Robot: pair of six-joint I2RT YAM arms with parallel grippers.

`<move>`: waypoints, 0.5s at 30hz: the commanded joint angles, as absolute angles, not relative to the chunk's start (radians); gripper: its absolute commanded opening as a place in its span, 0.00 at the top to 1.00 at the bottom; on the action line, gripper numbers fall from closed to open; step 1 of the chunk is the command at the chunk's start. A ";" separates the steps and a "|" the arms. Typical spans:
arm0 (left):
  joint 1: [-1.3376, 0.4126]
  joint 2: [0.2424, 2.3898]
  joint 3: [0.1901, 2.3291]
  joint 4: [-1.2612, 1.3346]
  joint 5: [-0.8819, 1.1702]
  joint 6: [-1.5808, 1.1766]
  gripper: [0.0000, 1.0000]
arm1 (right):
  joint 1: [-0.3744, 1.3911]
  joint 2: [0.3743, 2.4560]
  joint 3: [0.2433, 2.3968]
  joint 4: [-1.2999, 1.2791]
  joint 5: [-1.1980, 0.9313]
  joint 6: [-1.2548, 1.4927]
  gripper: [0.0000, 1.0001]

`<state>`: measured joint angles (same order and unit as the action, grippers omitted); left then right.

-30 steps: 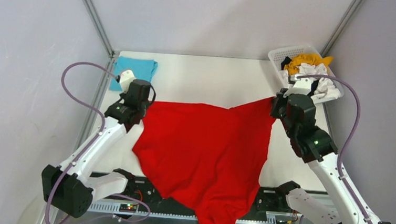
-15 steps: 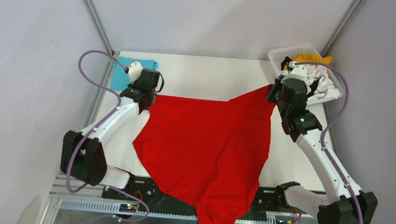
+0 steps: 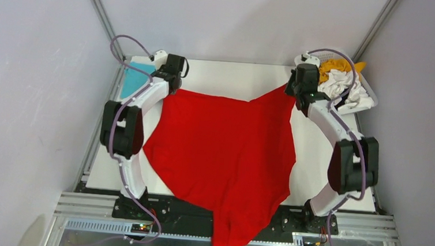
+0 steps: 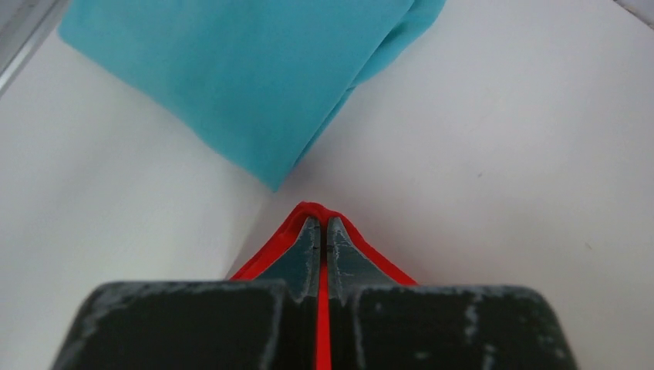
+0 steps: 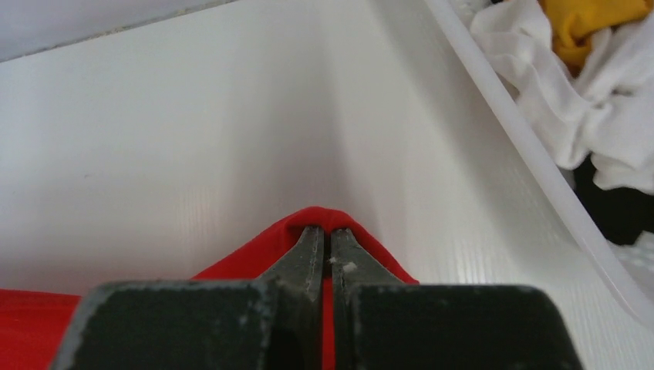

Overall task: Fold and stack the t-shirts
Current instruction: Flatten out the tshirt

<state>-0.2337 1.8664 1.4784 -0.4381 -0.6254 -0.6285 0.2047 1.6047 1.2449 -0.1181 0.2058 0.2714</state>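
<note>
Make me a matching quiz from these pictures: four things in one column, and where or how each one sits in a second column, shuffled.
Column one:
1. red shirt
2. blue shirt
3. white shirt
4. basket

Column two:
A. folded at the far left corner of the table
B. standing at the far right corner
C. spread out, draping over the near edge
D. crumpled in the basket

Pairs: 1-C, 2-A, 3-D, 4-B

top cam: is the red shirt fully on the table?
No, the red shirt runs past the near edge of the table and drapes over the metal frame.
</note>
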 commanded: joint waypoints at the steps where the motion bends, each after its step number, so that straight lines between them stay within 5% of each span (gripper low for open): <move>1: -0.214 1.969 1.614 -0.428 -0.623 -0.598 0.99 | 0.188 1.751 1.405 -0.079 0.192 0.288 1.00; 4: -0.197 2.044 1.689 -0.445 -0.619 -0.601 0.80 | 0.179 1.894 1.590 -0.190 0.173 0.297 1.00; 7: -0.172 2.125 1.813 -0.469 -0.586 -0.615 0.28 | 0.168 2.089 1.772 -0.263 0.147 0.328 0.92; 8: -0.159 2.138 1.846 -0.475 -0.558 -0.619 0.14 | 0.155 2.163 1.889 -0.307 0.122 0.335 0.82; 9: -0.147 2.159 1.909 -0.493 -0.522 -0.621 0.04 | 0.141 2.201 2.006 -0.369 0.101 0.353 0.60; 12: -0.141 2.149 2.002 -0.512 -0.453 -0.613 0.00 | 0.123 2.291 2.160 -0.455 -0.032 0.390 0.27; 13: -0.143 2.138 2.003 -0.513 -0.427 -0.608 0.00 | 0.124 2.285 2.148 -0.444 -0.049 0.391 0.08; 15: -0.150 2.095 1.983 -0.513 -0.396 -0.587 0.00 | 0.127 2.234 2.055 -0.386 -0.078 0.393 0.02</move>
<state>-0.1452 2.1834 1.9411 -0.5022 -0.4850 -0.6106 0.1383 2.3028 2.0708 -0.3626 0.0353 0.3634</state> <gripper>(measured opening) 0.994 0.909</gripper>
